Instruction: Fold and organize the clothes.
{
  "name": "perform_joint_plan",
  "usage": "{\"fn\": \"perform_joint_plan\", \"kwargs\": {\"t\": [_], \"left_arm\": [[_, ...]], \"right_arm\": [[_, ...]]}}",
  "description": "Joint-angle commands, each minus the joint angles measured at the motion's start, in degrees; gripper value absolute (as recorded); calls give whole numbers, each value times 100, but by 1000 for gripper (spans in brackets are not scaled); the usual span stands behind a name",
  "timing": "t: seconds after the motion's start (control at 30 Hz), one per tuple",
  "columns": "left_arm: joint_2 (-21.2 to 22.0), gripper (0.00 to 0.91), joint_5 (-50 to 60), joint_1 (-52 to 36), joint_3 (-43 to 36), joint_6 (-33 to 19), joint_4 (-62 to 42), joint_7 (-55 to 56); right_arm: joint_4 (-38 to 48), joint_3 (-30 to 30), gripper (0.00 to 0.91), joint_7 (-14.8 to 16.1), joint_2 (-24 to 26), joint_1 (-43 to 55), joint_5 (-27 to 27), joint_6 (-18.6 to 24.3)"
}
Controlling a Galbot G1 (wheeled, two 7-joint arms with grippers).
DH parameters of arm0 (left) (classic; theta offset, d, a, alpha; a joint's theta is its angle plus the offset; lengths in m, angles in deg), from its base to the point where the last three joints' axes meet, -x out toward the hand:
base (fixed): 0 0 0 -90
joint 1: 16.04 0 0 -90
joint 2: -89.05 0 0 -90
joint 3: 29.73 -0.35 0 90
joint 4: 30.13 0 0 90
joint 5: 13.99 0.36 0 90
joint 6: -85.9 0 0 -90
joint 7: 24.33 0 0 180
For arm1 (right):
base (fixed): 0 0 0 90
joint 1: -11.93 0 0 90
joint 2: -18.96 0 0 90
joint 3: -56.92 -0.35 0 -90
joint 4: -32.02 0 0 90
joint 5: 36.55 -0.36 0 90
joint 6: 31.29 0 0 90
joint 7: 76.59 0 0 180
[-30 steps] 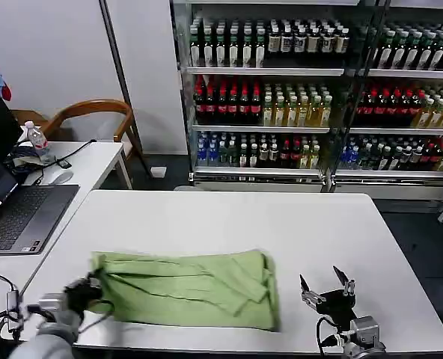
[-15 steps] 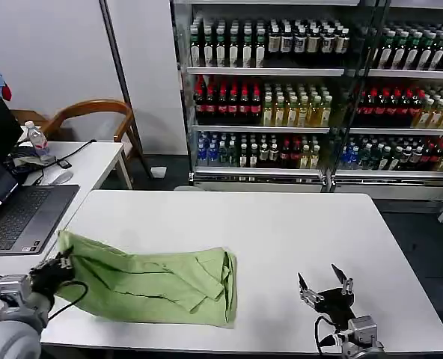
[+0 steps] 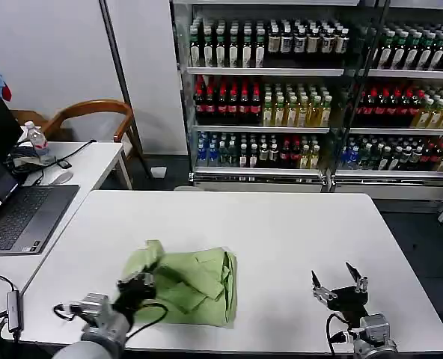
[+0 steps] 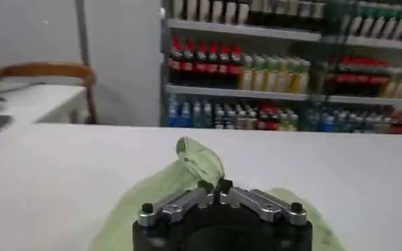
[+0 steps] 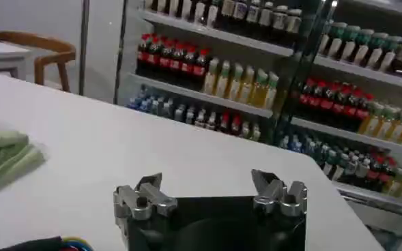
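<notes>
Left gripper (image 3: 139,285) is raised well above the near-left part of the white table (image 3: 296,224), fingers closed on a pinch of the light green polo shirt (image 3: 195,288). In the left wrist view the fingertips (image 4: 214,185) meet, with a raised flap of green cloth standing up just beyond them. Left arm enters from the table's near edge at about 7 o'clock, angled toward the shirt.

Shirt lies bunched in a compact folded heap on the near-left half of the table, at about 7 o'clock from the table's centre. Its left part is lifted and doubled over toward the middle.

Right gripper (image 3: 340,286) hovers above the near-right table area at about 4 o'clock, fingers spread apart and pointing up and away, holding nothing (image 5: 211,191). It is well apart from the shirt, whose edge (image 5: 6,153) shows far off in the right wrist view.

Beyond the table: drink shelves (image 3: 281,90). A laptop (image 3: 19,217) sits on a side desk at 9 o'clock.
</notes>
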Motion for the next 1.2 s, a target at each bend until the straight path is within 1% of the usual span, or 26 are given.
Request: {"fn": "perform_joint_plan", "kwargs": {"t": [0.03,0.3,0.43,0.47,0.5,0.53,0.57,0.67,0.77,0.8,0.87,0.93,1.0,1.1,1.13,1.17,1.2], "left_arm": [[407,40,200,-752,-1296,-476,-500,-164],[443,40,494,-1196,-1327,-823,-1159,-286],[416,40,463,-1099,-1378,-790,-1094,-324],[429,71,448,-1077,-1426,-744,-1055,-321],[445,907,446,-1071,-1457,-694,-1032,-307],[467,907,450,-1045,-1563,-502,-966,-253],[477,907,424,-1037,-1596,-480,-949,-260],[538,907,448,-1018,-1776,-668,-962,-304],[662,907,407,-1126,-1812,-1093,-1182,-454],[691,907,258,-1191,-1782,-1318,-1304,-504],[714,907,49,-1252,-1720,-1482,-1379,-577],[754,907,-48,-1274,-1590,-1751,-1337,-661],[759,907,-86,-1238,-1409,-1849,-1130,-728],[548,907,54,-1034,-1040,-2012,-893,-821],[455,907,106,-928,-758,-2049,-751,-842],[253,907,211,-751,-410,-2085,-717,-849],[150,907,316,-653,-262,-2075,-728,-829]], "right_arm": [[-73,-296,907,7,-35,-224,20,6],[-140,-343,907,7,-65,-314,25,20],[-117,-341,907,7,-47,-300,25,20],[-117,-337,907,6,-38,-288,23,19],[-120,-335,907,7,-32,-278,23,16],[-119,-336,907,8,-25,-268,23,16],[-118,-337,907,8,-15,-254,20,17],[-107,-339,907,8,-8,-250,18,24],[-115,-325,907,11,-9,-263,23,24],[-109,-312,907,10,-8,-268,28,24],[-88,-277,907,11,-8,-272,59,22],[-70,-228,907,19,-2,-257,92,21],[-37,-148,907,24,19,-186,94,16],[14,-45,907,31,53,-6,77,8],[27,-32,907,33,58,30,72,8],[49,14,907,35,56,122,62,8],[59,43,907,40,50,193,62,10]]}}
